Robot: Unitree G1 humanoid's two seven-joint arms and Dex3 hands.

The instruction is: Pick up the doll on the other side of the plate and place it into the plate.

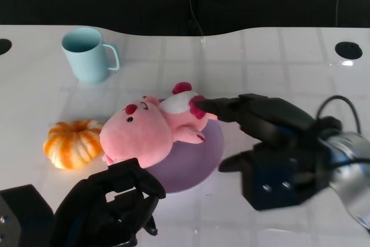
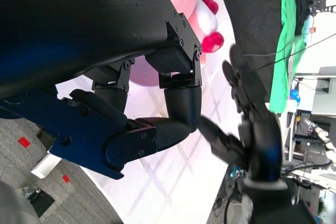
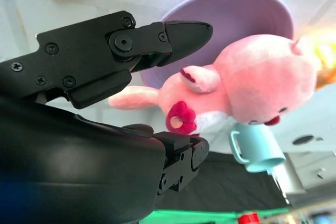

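A pink plush doll with red feet lies on its side over the lilac plate, its head hanging past the plate's left rim. My right hand reaches in from the right, its fingers spread; one fingertip sits at the doll's red foot. The right wrist view shows the doll lying on the plate beyond my parted fingers, which do not clasp it. My left hand stays at the front left, just before the doll's head, fingers curled in on nothing.
A light blue mug stands at the back left. An orange pumpkin toy lies left of the doll's head. The white table has a round hole at the back right, and its far edge meets a dark backdrop.
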